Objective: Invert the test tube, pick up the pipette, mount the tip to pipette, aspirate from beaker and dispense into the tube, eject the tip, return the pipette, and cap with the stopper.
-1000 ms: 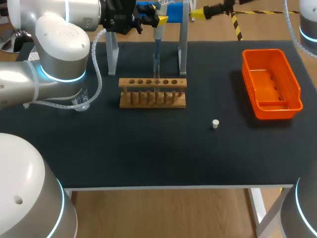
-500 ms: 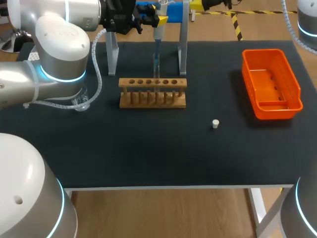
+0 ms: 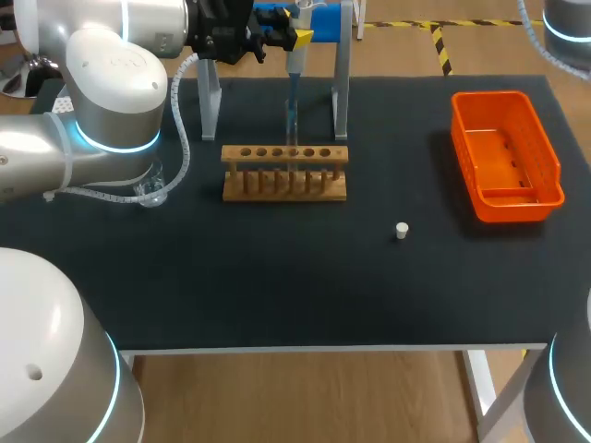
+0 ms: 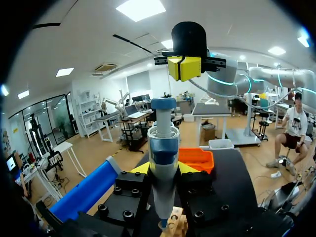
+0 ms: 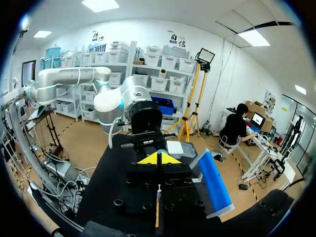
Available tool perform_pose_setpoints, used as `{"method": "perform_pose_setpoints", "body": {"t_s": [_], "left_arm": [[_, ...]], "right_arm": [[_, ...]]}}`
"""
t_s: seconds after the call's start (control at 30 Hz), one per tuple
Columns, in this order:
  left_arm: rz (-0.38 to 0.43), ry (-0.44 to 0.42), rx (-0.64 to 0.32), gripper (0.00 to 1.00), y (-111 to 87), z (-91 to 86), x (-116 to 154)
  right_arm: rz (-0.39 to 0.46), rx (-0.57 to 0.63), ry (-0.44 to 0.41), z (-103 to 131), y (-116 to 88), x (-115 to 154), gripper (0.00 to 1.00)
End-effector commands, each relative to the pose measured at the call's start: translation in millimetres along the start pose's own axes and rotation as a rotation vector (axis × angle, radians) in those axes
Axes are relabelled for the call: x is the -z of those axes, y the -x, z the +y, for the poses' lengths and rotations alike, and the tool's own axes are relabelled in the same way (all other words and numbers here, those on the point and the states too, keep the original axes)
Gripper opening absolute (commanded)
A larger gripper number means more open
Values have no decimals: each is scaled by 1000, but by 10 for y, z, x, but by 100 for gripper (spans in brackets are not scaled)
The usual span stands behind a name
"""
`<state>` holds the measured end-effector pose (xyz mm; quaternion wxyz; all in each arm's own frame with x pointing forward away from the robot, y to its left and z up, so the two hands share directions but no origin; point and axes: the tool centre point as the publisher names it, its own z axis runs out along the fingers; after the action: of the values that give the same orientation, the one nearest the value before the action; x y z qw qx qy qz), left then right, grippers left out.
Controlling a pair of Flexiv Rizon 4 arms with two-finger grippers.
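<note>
Ok so the pipette [image 4: 163,148] is in the left jaws. They sit narrow, one yellow tip pressed on each side of its barrel. Its long axis is straight up and down, button on top, thin end pointing down at the rack [image 3: 284,173], between the two posts of the stand [image 3: 342,92] at the back of the desk [image 3: 277,277]. I can't make out the tube itself in the rack from here.

From the left wrist view the right jaws are above and past the pipette's button, with a clear gap, tips pinched together on nothing. The right arm [image 3: 568,18] only shows at the far corner in the head view, but it's moving, not parked, and my guess is it's lining up to press the button.

The left arm [image 3: 111,101] is folded back over its side of the desk, wrist out at the stand.

The stopper [image 3: 402,231] is loose on the desk, well apart from the rack on the right arm's side. So capping looks like a right arm job, once the pipette is dealt with.
</note>
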<state>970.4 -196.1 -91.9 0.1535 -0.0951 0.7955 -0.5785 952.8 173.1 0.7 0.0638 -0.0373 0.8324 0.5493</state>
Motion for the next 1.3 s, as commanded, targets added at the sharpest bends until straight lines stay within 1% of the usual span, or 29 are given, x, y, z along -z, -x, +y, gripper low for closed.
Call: {"method": "perform_pose_setpoints", "body": {"t_s": [0.03,0.17,0.23,0.77,1.03,1.3], "left_arm": [[2,1,-1,0,4,-2,7],[2,1,-1,0,4,-2,7],[2,1,-1,0,4,-2,7],[2,1,-1,0,4,-2,7],[2,1,-1,0,4,-2,7],[2,1,-1,0,4,-2,7]], "right_arm": [[30,-9,-19,91,110,-148,0],[41,-28,-35,124,151,-281,0],[20,-43,-46,131,177,-316,0],[20,-43,-46,131,177,-316,0],[52,-86,-16,141,187,-352,0],[83,-122,-13,104,187,-410,0]]}}
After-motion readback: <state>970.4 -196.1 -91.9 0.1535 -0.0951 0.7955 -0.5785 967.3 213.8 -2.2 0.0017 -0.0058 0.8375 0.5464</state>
